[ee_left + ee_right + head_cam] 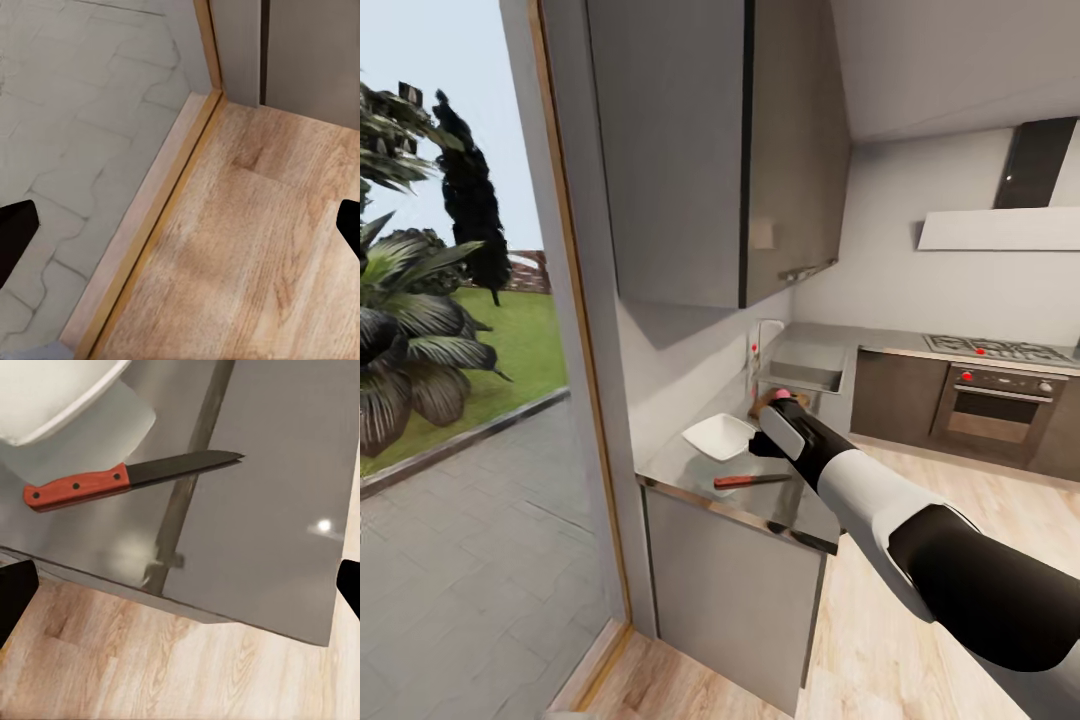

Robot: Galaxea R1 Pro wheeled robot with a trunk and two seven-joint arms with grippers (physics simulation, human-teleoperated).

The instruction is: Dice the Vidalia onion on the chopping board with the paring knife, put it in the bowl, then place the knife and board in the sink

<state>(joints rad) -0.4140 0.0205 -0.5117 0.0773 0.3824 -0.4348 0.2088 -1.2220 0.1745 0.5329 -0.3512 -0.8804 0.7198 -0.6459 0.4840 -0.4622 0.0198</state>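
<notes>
The paring knife [124,478], red-handled with a dark blade, lies flat on the dark grey countertop [262,510], and I also see the knife [751,480] near the counter's front edge. My right gripper [180,592] hangs open above it with nothing between its fingers, and that gripper [760,446] sits beside the white bowl [718,436]. Past my wrist a pinkish Vidalia onion [781,394] rests on the brown chopping board [764,402], in front of the sink [805,366]. My left gripper [180,232] is open over the wood floor.
A chrome tap [760,338] with a red knob stands by the sink. Cabinets [710,150] hang above the counter. A hob and oven [995,395] sit at the far right. A glazed door frame [585,350] borders the counter, and its threshold [154,225] meets outdoor paving.
</notes>
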